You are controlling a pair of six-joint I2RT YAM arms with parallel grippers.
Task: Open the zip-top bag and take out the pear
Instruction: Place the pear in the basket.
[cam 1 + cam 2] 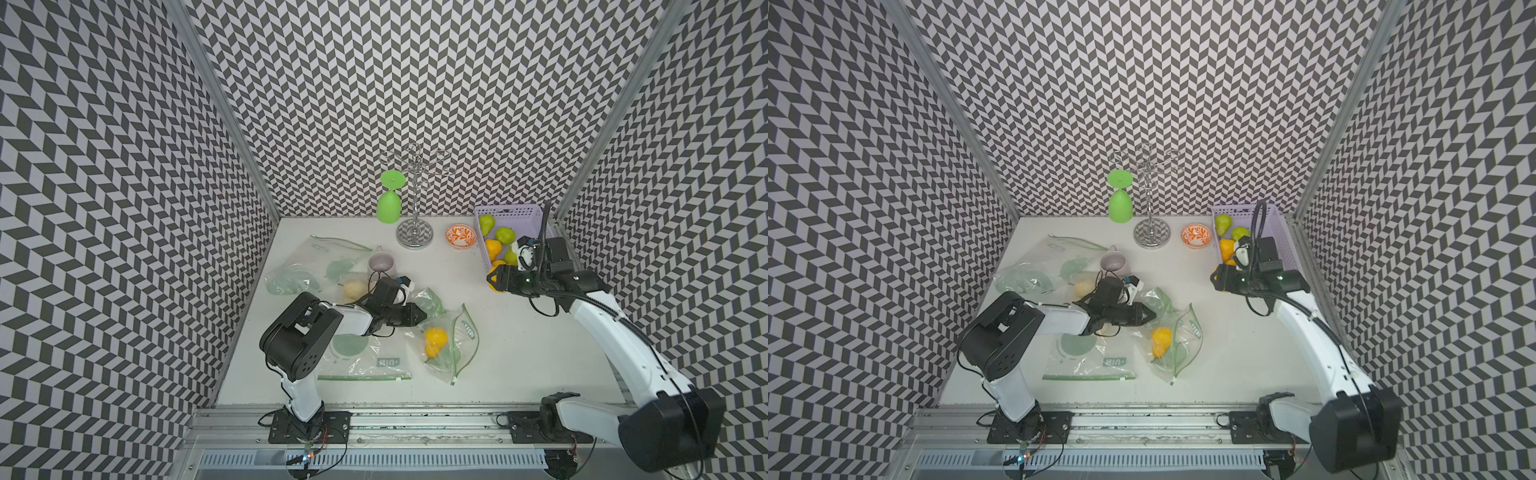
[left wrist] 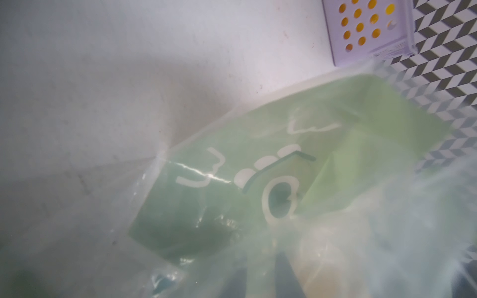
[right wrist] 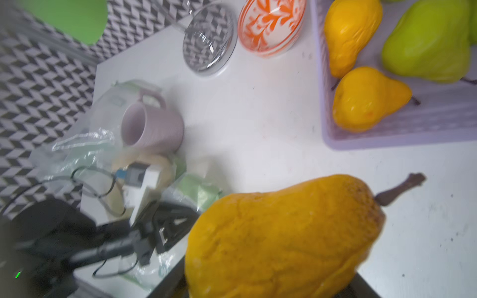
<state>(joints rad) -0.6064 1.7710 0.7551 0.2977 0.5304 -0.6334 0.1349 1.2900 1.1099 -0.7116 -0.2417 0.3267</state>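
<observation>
My right gripper (image 1: 495,280) (image 3: 268,283) is shut on an orange-yellow pear (image 1: 493,277) (image 1: 1216,275) (image 3: 284,237), held just off the front corner of the lilac basket (image 1: 513,212); its stem points away from the jaws. Mid-table lies a clear zip-top bag (image 1: 463,345) (image 1: 1187,345) with green print and another orange pear (image 1: 435,341) (image 1: 1160,340) inside. My left gripper (image 1: 422,316) (image 1: 1153,313) (image 2: 260,255) is slightly open at that bag's far end. In the left wrist view the film (image 2: 284,167) drapes over the lens and the dark fingers (image 2: 286,276) show only dimly through it.
A flat bag (image 1: 361,361) lies in front of the left arm; crumpled bags (image 1: 316,266) with a pale pear (image 1: 353,289) sit back left beside a lilac mug (image 1: 381,262). A green goblet (image 1: 389,203), chrome rack (image 1: 414,235) and orange bowl (image 1: 460,236) line the back. The basket holds several pears.
</observation>
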